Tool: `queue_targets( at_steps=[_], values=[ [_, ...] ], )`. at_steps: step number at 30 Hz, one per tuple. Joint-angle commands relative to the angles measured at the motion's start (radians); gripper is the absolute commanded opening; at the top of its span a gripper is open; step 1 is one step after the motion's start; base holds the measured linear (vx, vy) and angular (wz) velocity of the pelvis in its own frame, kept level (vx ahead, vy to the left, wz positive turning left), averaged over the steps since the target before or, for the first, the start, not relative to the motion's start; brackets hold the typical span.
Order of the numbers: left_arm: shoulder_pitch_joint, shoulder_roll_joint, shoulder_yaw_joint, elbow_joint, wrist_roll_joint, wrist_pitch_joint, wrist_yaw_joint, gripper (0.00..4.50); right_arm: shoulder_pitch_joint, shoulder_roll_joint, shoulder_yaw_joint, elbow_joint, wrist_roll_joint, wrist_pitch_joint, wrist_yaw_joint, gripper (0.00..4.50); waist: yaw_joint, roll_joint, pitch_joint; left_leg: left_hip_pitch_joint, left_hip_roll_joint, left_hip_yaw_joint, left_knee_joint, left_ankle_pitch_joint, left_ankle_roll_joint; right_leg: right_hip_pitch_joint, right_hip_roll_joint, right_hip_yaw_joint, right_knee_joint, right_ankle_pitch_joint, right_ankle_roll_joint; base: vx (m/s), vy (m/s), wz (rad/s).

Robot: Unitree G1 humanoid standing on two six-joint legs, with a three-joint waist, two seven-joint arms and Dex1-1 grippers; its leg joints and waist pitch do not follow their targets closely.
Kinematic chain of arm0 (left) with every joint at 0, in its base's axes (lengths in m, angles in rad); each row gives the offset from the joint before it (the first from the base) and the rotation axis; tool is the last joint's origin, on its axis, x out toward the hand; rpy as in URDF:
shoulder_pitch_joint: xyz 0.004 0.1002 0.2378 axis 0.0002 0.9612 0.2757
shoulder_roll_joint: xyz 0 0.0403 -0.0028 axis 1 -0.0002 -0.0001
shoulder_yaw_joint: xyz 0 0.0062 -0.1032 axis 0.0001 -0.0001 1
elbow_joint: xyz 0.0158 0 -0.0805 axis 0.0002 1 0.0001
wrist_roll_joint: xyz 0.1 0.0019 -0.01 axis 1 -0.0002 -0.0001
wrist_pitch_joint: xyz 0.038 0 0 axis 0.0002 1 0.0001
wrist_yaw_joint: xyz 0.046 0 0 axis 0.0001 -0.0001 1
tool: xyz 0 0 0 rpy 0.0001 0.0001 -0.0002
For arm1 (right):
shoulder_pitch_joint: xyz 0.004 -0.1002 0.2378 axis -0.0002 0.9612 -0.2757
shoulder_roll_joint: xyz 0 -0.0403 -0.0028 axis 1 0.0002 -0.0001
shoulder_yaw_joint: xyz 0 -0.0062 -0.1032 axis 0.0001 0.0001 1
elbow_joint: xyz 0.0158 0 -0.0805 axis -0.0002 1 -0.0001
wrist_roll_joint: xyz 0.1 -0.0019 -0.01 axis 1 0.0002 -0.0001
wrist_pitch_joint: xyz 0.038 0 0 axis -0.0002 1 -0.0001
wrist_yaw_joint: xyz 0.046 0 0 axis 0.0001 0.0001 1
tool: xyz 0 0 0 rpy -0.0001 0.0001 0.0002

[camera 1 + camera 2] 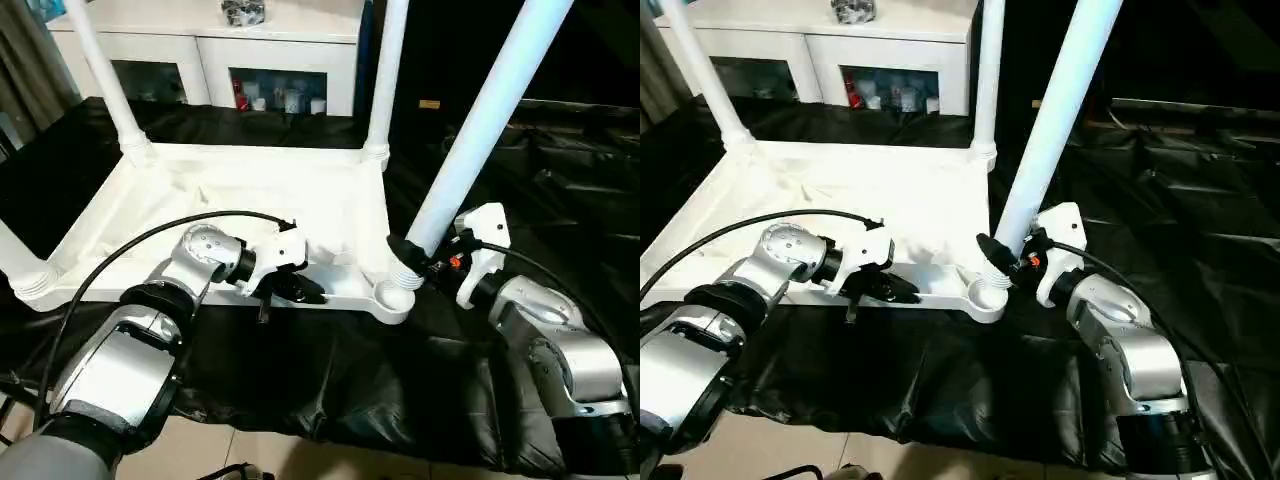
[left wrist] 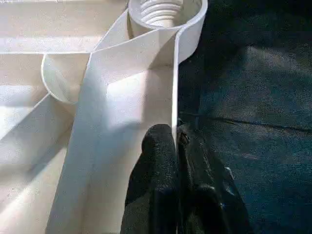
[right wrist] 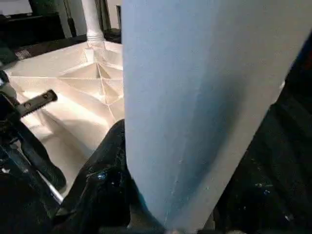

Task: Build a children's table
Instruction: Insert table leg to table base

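no readable text, label, brand, number or sign anywhere

- The left arm (image 1: 120, 360) reaches forward, its wrist bent inward toward the robot's right.
- The left gripper (image 1: 295, 290) is pinched onto the tabletop's near rim (image 2: 174, 73), one finger (image 2: 153, 165) on each side of the wall.
- The right arm (image 1: 560, 350) reaches forward and inward.
- The right gripper (image 1: 415, 262) clasps the tilted leg (image 1: 480, 130) near its lower end.
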Motion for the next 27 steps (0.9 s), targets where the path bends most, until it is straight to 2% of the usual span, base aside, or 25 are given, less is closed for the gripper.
queue_targets(
  at_steps=[1, 3, 4, 5, 6, 7, 9, 10, 11, 12, 13, 14, 16, 17, 20, 22, 23, 27],
  values=[
    [0.019, 0.027, -0.038, 0.013, 0.062, 0.071, 0.001, 0.0, -0.026, -0.003, -0.006, 0.002, 0.017, 0.014, 0.009, 1.89, 0.003, -0.014, -0.067, 0.019, 0.011, -0.009, -0.074, -0.283, 0.006, 0.051, -0.048, 0.034, -0.088, -0.356, -0.192, 0.0, 0.0, 0.0],
    [0.027, 0.017, -0.012, -0.014, 0.043, 0.139, 0.03, 0.0, -0.036, 0.003, -0.011, 0.005, 0.027, 0.017, 0.01, 1.89, -0.003, -0.013, -0.063, 0.025, 0.011, -0.011, -0.076, -0.313, 0.0, 0.049, -0.049, 0.032, -0.094, -0.42, -0.183, 0.0, 0.0, 0.0],
    [0.028, 0.012, -0.001, -0.022, 0.036, 0.162, 0.042, 0.0, -0.04, 0.005, -0.011, 0.008, 0.028, 0.018, 0.01, 1.89, -0.004, -0.018, -0.061, 0.026, 0.01, -0.01, -0.076, -0.321, 0.001, 0.048, -0.049, 0.032, -0.098, -0.44, -0.179, 0.0, 0.0, 0.0],
    [0.036, 0.007, 0.009, -0.042, 0.026, 0.179, 0.054, 0.0, -0.041, 0.006, -0.011, 0.009, 0.029, 0.018, 0.009, 1.89, -0.004, -0.016, -0.061, 0.028, 0.009, -0.011, -0.075, -0.327, 0.0, 0.047, -0.05, 0.032, -0.102, -0.472, -0.17, 0.0, 0.0, 0.0],
    [0.052, -0.004, 0.025, -0.08, 0.005, 0.206, 0.056, 0.0, -0.042, 0.008, -0.009, 0.01, 0.028, 0.018, 0.009, 1.89, -0.005, -0.022, -0.062, 0.027, 0.01, -0.011, -0.076, -0.323, 0.0, 0.048, -0.051, 0.032, -0.102, -0.476, -0.167, 0.0, 0.0, 0.0],
    [0.07, -0.014, 0.039, -0.122, -0.014, 0.232, 0.065, 0.0, -0.041, 0.011, -0.007, 0.011, 0.029, 0.018, 0.009, 1.89, -0.003, -0.019, -0.062, 0.026, 0.012, -0.012, -0.077, -0.317, 0.001, 0.048, -0.052, 0.032, -0.1, -0.473, -0.171, 0.0, 0.0, 0.0],
    [0.104, -0.028, 0.052, -0.195, -0.029, 0.262, 0.102, 0.0, -0.042, 0.017, -0.002, 0.016, 0.025, 0.015, 0.011, 1.89, -0.004, -0.024, -0.064, 0.025, 0.012, -0.012, -0.076, -0.315, 0.004, 0.047, -0.051, 0.032, -0.1, -0.471, -0.169, 0.0, 0.0, 0.0],
    [0.12, -0.033, 0.054, -0.228, -0.028, 0.271, 0.126, 0.0, -0.041, 0.019, 0.001, 0.019, 0.023, 0.012, 0.012, 1.89, -0.005, -0.019, -0.063, 0.024, 0.016, -0.013, -0.078, -0.314, 0.005, 0.046, -0.05, 0.032, -0.097, -0.454, -0.175, 0.0, 0.0, 0.0],
    [0.146, -0.042, 0.056, -0.268, -0.033, 0.256, 0.142, 0.0, -0.04, 0.023, 0.004, 0.021, 0.022, 0.01, 0.012, 1.89, -0.006, -0.023, -0.064, 0.025, 0.014, -0.011, -0.077, -0.319, 0.007, 0.044, -0.048, 0.031, -0.1, -0.453, -0.173, 0.0, 0.0, 0.0],
    [0.177, -0.051, 0.06, -0.315, -0.039, 0.242, 0.152, 0.0, -0.039, 0.028, 0.008, 0.024, 0.022, 0.008, 0.01, 1.89, -0.004, -0.021, -0.068, 0.025, 0.018, -0.014, -0.077, -0.312, 0.005, 0.047, -0.052, 0.033, -0.095, -0.43, -0.18, 0.0, 0.0, 0.0],
    [0.177, -0.051, 0.06, -0.315, -0.039, 0.242, 0.152, 0.0, -0.039, 0.028, 0.008, 0.024, 0.022, 0.008, 0.01, 1.89, -0.007, -0.022, -0.065, 0.018, 0.015, -0.012, -0.078, -0.3, 0.012, 0.048, -0.048, 0.032, -0.094, -0.411, -0.179, 0.0, 0.0, 0.0],
    [0.196, -0.057, 0.064, -0.344, -0.045, 0.248, 0.149, 0.0, -0.039, 0.031, 0.01, 0.025, 0.023, 0.008, 0.009, 1.89, -0.005, -0.021, -0.069, 0.022, 0.014, -0.01, -0.076, -0.291, 0.013, 0.045, -0.048, 0.034, -0.094, -0.396, -0.179, 0.0, 0.0, 0.0],
    [0.206, -0.059, 0.061, -0.352, -0.044, 0.233, 0.135, 0.0, -0.038, 0.033, 0.012, 0.024, 0.022, 0.008, 0.008, 1.89, -0.004, -0.021, -0.069, 0.019, 0.014, -0.009, -0.078, -0.277, 0.015, 0.046, -0.045, 0.035, -0.09, -0.36, -0.182, 0.0, 0.0, 0.0],
    [0.206, -0.059, 0.06, -0.352, -0.045, 0.233, 0.135, 0.44, -0.038, 0.033, 0.012, 0.024, 0.022, 0.008, 0.008, 1.89, -0.004, -0.021, -0.069, 0.019, 0.014, -0.009, -0.078, -0.275, 0.014, 0.047, -0.045, 0.035, -0.089, -0.35, -0.182, 0.0, 0.0, 0.0],
    [0.21, -0.054, 0.057, -0.352, -0.028, 0.213, 0.142, 0.55, -0.038, 0.034, 0.012, 0.026, 0.019, 0.007, 0.008, 1.89, -0.004, -0.019, -0.068, 0.019, 0.013, -0.009, -0.079, -0.282, 0.01, 0.047, -0.045, 0.036, -0.091, -0.352, -0.178, 0.0, 0.0, 0.0],
    [0.215, -0.039, 0.045, -0.349, -0.007, 0.205, 0.154, 0.55, -0.039, 0.036, 0.009, 0.026, 0.016, 0.006, 0.005, 1.89, -0.005, -0.012, -0.068, 0.019, 0.014, -0.011, -0.081, -0.286, 0.006, 0.047, -0.045, 0.037, -0.09, -0.342, -0.176, 0.0, 0.0, 0.0],
    [0.215, -0.038, 0.044, -0.346, -0.008, 0.204, 0.152, 0.55, -0.039, 0.036, 0.008, 0.026, 0.016, 0.006, 0.004, 1.89, -0.006, -0.015, -0.067, 0.02, 0.013, -0.01, -0.081, -0.293, 0.003, 0.046, -0.044, 0.037, -0.091, -0.344, -0.174, 0.0, 0.0, 0.0],
    [0.233, -0.028, 0.037, -0.366, -0.012, 0.219, 0.134, 0.55, -0.034, 0.035, 0.004, 0.021, 0.013, 0.006, 0.004, 1.89, -0.009, -0.012, -0.064, 0.021, 0.014, -0.011, -0.083, -0.318, -0.004, 0.045, -0.046, 0.036, -0.094, -0.383, -0.169, 0.0, 0.0, 0.0]
  ],
)
